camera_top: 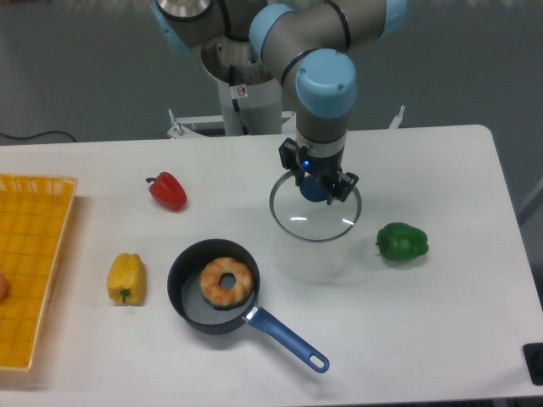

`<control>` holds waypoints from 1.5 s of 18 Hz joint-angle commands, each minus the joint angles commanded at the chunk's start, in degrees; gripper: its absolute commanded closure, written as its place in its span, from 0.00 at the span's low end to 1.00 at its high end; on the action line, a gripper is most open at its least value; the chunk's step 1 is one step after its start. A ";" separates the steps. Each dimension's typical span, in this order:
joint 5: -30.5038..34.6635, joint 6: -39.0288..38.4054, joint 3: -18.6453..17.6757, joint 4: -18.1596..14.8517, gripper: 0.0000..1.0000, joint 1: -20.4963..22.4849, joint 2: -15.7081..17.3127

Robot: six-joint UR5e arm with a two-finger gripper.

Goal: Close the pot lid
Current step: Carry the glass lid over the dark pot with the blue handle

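The pot (185, 292) is a dark round saucepan with a blue handle (286, 339) pointing to the lower right; a doughnut (226, 281) lies inside it. The lid (315, 222), a glass disc with a metal rim, hangs above the table to the pot's upper right. My gripper (317, 188) is shut on the lid's dark blue knob. A faint shadow of the lid falls on the table below it.
A green pepper (402, 242) lies right of the lid. A red pepper (168, 190) and a yellow pepper (125, 278) lie left of the pot. A yellow basket (30, 263) stands at the left edge. The robot base (246, 93) is behind the table.
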 joint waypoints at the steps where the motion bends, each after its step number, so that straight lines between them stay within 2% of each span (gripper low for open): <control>1: 0.00 0.00 0.09 -0.26 0.39 -0.09 0.00; 4: -0.26 -2.80 0.26 -0.62 0.39 -0.52 -0.09; 13: 0.00 -13.88 2.81 -0.35 0.39 -6.59 -2.98; 20: 0.09 -21.00 5.54 0.00 0.40 -11.95 -5.36; 24: 0.35 -26.27 7.55 0.18 0.40 -14.94 -7.90; 27: 0.44 -27.51 8.70 0.09 0.40 -15.82 -8.79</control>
